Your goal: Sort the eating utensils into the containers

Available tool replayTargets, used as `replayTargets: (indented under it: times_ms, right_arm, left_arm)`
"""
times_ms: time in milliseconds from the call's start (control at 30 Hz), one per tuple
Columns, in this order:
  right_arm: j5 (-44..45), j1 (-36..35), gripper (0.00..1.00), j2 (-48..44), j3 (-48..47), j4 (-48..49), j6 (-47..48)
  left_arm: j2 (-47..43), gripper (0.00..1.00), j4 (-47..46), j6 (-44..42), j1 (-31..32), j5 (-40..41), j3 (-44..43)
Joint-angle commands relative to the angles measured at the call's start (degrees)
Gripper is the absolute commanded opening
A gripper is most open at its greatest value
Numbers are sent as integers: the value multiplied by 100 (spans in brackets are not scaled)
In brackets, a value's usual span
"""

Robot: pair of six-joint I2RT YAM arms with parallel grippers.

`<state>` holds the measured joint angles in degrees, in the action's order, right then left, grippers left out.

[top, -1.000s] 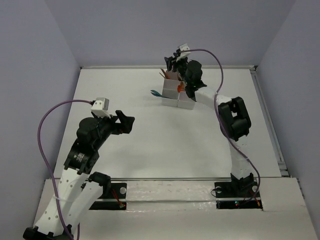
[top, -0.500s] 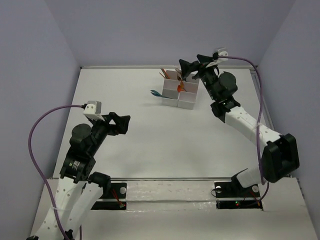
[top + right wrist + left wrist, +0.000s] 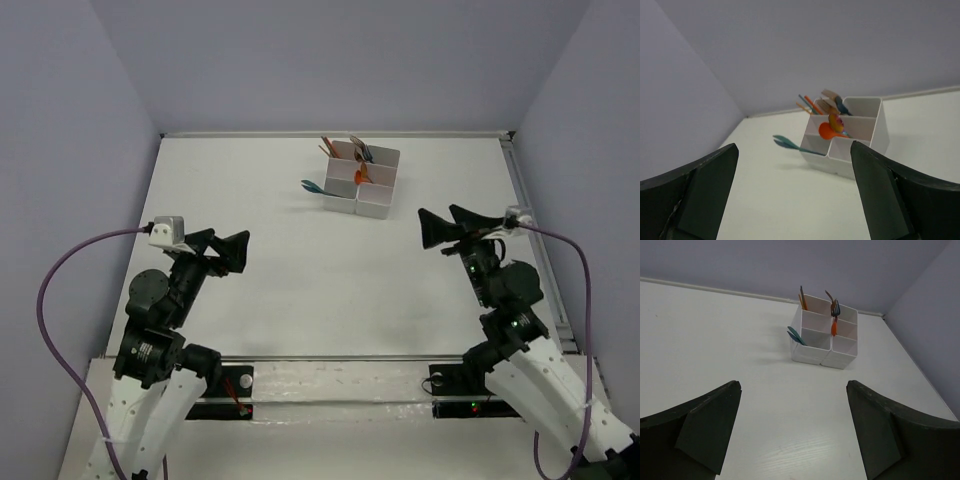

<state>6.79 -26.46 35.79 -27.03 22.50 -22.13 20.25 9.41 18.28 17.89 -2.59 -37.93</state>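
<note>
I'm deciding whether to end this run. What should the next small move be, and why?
Probably just park both arms. The left gripper and right gripper are open, empty and well back from the container. The utensils I can see all sit in it, and none shows on the table. The teal utensils and orange-brown handles lean out over its left wall.

Even, soft overhead light, faint shadows, sharp views without glare, except for motion blur in the right wrist view.

No legible text, label, brand, number or sign is showing on any surface in these three camera views.
</note>
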Motion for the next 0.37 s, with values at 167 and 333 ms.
replayTargets:
  times_ms: [167, 333]
  right_arm:
    - [1255, -52, 100, -1295, 294, -1406, -36]
    - [992, -52, 100, -978, 75, -1406, -134]
  left_arm:
    - [-188, 99, -396, -150, -75, 66, 67]
    - [-223, 99, -440, -123, -75, 39, 119]
